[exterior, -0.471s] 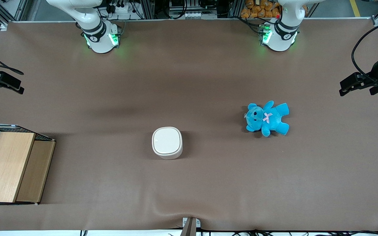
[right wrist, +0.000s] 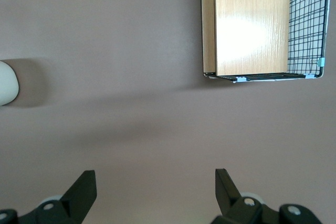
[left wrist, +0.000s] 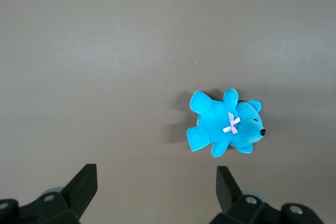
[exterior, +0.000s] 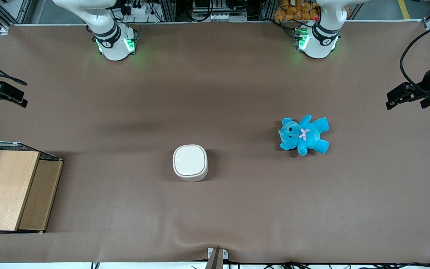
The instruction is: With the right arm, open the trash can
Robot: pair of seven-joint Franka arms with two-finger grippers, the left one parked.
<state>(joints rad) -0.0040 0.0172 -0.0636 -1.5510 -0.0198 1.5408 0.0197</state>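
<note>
The trash can (exterior: pixel 190 162) is a small cream-white bin with a rounded-square lid lying flat and closed, standing near the middle of the brown table. Only a sliver of its edge (right wrist: pixel 6 82) shows in the right wrist view. The right arm's black gripper (exterior: pixel 11 95) hangs over the working arm's end of the table, well away from the trash can and farther from the front camera than the wooden box. In the right wrist view the gripper (right wrist: pixel 156 182) is open, with only bare table between its fingers.
A wooden box with wire mesh (exterior: pixel 13 186) (right wrist: pixel 252 24) sits at the working arm's end, near the table's front edge. A blue teddy (exterior: pixel 304 135) (left wrist: pixel 226 124) lies toward the parked arm's end. A fold in the table cover (exterior: pixel 200 239) runs near the front edge.
</note>
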